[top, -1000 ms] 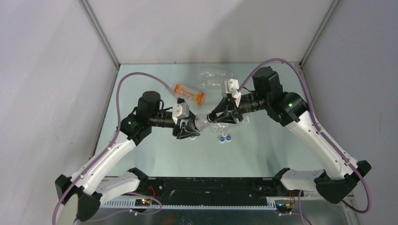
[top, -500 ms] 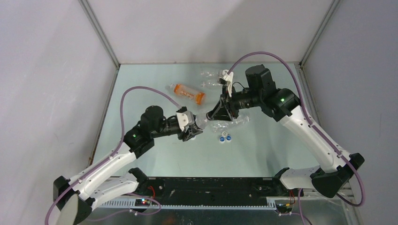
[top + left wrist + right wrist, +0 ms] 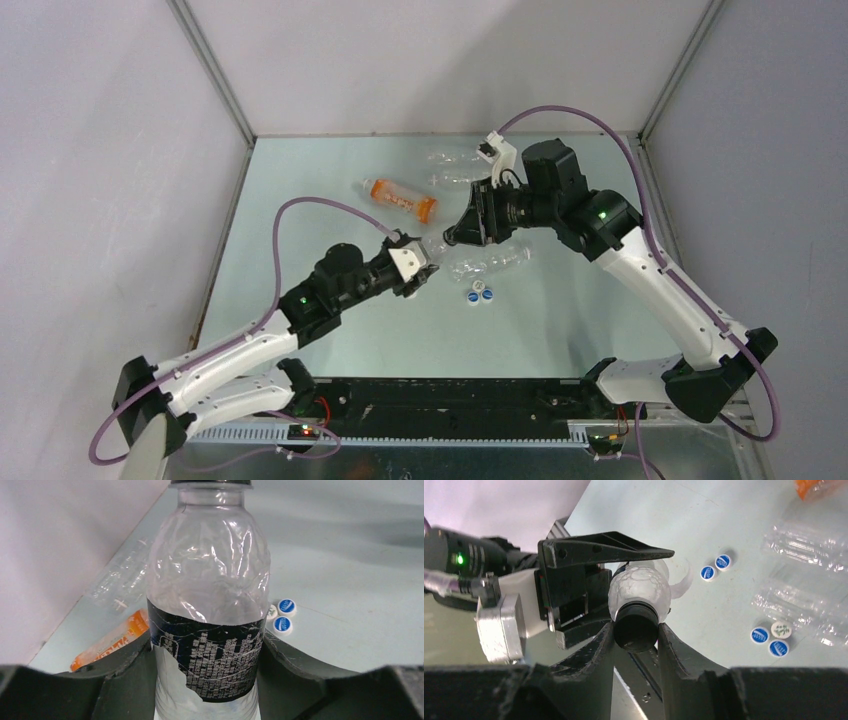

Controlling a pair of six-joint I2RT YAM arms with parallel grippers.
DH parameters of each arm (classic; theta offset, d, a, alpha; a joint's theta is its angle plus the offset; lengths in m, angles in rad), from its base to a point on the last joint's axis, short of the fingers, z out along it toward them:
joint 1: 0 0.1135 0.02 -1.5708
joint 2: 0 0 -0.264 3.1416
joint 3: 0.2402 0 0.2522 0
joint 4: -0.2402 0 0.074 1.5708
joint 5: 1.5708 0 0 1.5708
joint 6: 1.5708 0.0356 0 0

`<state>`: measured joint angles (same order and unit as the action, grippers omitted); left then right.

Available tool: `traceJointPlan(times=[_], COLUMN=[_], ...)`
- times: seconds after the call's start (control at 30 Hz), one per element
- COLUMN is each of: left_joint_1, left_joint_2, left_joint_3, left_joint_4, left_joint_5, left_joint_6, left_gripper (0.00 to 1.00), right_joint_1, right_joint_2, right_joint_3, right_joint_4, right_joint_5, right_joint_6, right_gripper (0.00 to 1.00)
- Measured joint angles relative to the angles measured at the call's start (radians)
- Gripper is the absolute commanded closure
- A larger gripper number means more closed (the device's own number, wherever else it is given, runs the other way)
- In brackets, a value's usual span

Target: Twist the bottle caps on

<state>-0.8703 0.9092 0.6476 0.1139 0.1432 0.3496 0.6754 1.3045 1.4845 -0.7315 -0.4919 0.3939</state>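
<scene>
A clear bottle (image 3: 210, 570) with a torn dark label is held off the table. My left gripper (image 3: 207, 655) is shut on its body, one finger on each side of the label. A black cap (image 3: 636, 635) sits on the bottle's neck, and my right gripper (image 3: 635, 628) is shut on it. In the top view the two grippers (image 3: 418, 272) (image 3: 455, 238) meet over the table's middle. Loose blue-topped caps (image 3: 478, 293) lie just right of the held bottle, with one printed white cap (image 3: 781, 629) among them.
An orange-labelled bottle (image 3: 400, 198) lies at the back left. Clear bottles (image 3: 495, 260) lie at the back (image 3: 455, 165) and under my right arm. Two more blue caps (image 3: 715, 567) lie apart. Grey walls close in the table's left, back and right sides.
My right wrist has turned with the black cap in its jaws, its camera mount swinging up and back. My left arm has dropped and stretched out, still holding the bottle.
</scene>
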Motion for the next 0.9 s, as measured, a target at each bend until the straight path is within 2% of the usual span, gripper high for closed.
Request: traceJointPlan(times=[0.2,0.23,0.43,0.73,0.9], left_joint_1=[-0.053,-0.056,-0.066,-0.079,-0.027], left_joint_2=[0.034,0.038,0.047,0.042,0.027], left_joint_3=[-0.055,-0.063,-0.097,-0.148,-0.177], left_joint_4=[0.131,0.152,0.238,0.363,0.376], left_joint_5=[-0.136,-0.146,-0.176,-0.172,-0.117], left_joint_6=[0.022,0.023,0.021,-0.014,-0.066], left_gripper=[1.0,1.0,1.0,1.0,1.0], right_joint_1=[0.019,0.02,0.026,0.022,0.013], right_joint_2=[-0.003,-0.002,-0.007,-0.041,-0.091], right_joint_3=[0.0,0.0,0.0,-0.018,-0.018], right_joint_4=[-0.018,-0.018,-0.015,0.011,0.035], right_joint_5=[0.118,0.129,0.173,0.196,0.179], right_joint_6=[0.141,0.153,0.201,0.169,0.058], right_gripper=[0.86,0.79,0.58,0.25,0.21])
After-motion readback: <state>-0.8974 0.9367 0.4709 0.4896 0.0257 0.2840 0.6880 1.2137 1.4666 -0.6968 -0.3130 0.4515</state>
